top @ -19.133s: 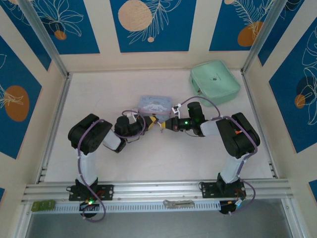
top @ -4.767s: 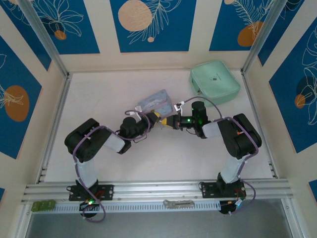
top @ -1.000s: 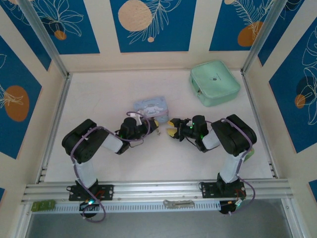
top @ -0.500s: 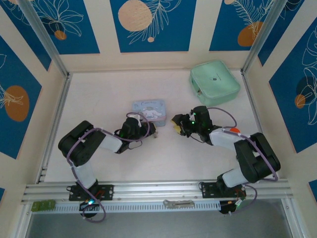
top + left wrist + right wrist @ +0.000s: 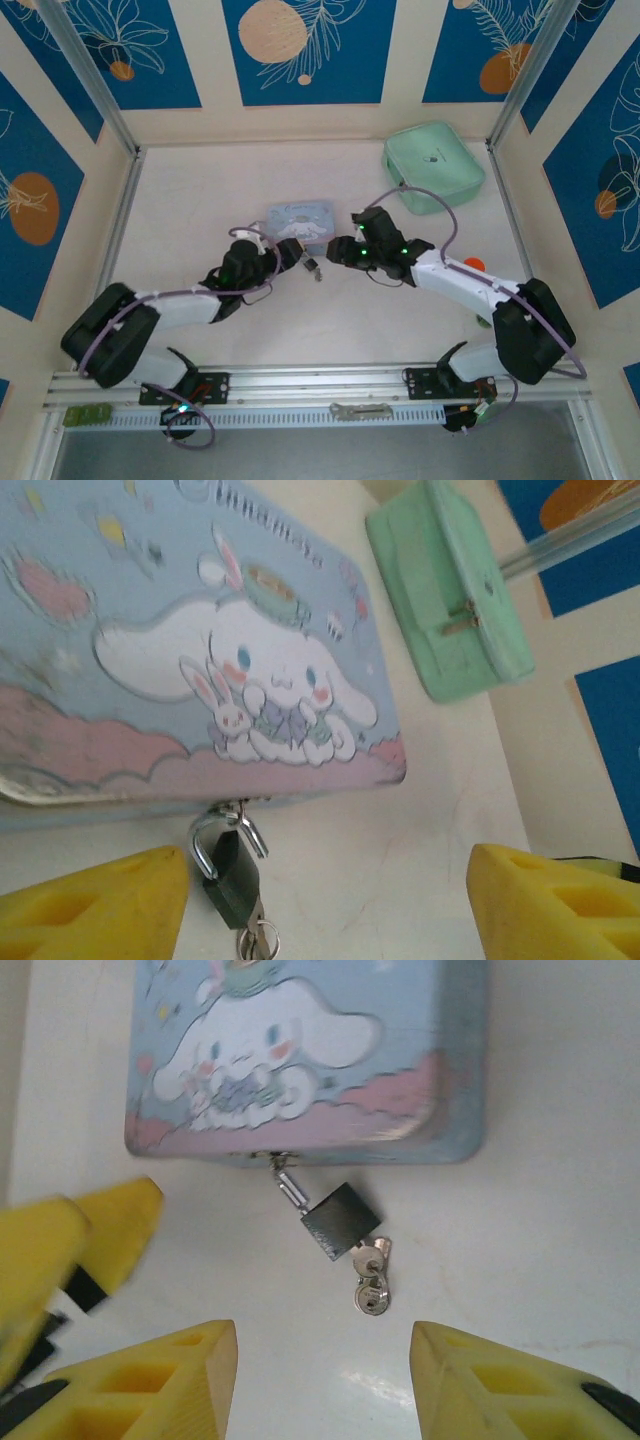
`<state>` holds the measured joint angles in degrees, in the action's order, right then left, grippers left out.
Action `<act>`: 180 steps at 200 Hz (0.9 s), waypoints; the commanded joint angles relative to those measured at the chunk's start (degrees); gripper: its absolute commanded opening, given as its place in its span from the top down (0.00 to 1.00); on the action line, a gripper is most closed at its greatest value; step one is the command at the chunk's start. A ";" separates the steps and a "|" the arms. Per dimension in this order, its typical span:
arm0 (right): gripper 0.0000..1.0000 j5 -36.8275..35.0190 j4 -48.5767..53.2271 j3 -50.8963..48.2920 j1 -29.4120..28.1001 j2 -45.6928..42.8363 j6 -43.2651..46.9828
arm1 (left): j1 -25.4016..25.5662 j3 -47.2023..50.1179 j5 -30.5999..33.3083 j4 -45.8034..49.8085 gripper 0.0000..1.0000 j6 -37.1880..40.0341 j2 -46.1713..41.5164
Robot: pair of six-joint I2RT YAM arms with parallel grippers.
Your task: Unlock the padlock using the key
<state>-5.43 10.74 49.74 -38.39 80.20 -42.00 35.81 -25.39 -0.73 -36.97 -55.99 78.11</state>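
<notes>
The small black padlock (image 5: 230,878) hangs by its silver shackle from the hasp on the front of the light-blue cartoon tin (image 5: 200,670). One shackle leg is swung free of the body. The key (image 5: 367,1258) sticks in the padlock's (image 5: 340,1220) bottom, with a second key on its ring lying on the table. My left gripper (image 5: 325,905) is open, its left pad beside the padlock but holding nothing. My right gripper (image 5: 325,1370) is open too, just short of the keys. In the top view both grippers, left (image 5: 293,256) and right (image 5: 334,250), flank the padlock (image 5: 313,267).
A mint-green pouch (image 5: 433,166) lies at the back right, also seen past the tin in the left wrist view (image 5: 450,600). A small orange object (image 5: 473,264) shows behind the right forearm. The tin (image 5: 300,217) lies flat on the white table.
My left gripper has opened and its arm has drawn back left and risen a little. The right arm has risen a little, its gripper still close to the padlock. The tin now lies flat.
</notes>
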 commanded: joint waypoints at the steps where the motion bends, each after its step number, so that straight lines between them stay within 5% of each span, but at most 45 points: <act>1: 0.51 -6.12 8.49 6.06 -4.18 5.05 13.50 | -3.19 0.77 4.21 8.40 0.25 1.07 -3.94; 78: 0.47 -21.13 22.54 26.93 -14.49 26.47 28.23 | -11.51 4.11 1.93 8.85 0.22 -2.18 -9.29; 180: 0.51 -25.30 21.38 28.74 -15.78 33.10 29.85 | -11.63 4.74 -0.66 2.63 0.22 -5.69 -4.33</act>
<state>-28.75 32.40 76.88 -53.39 111.85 -13.41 24.73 -20.60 0.45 -31.07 -60.27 72.25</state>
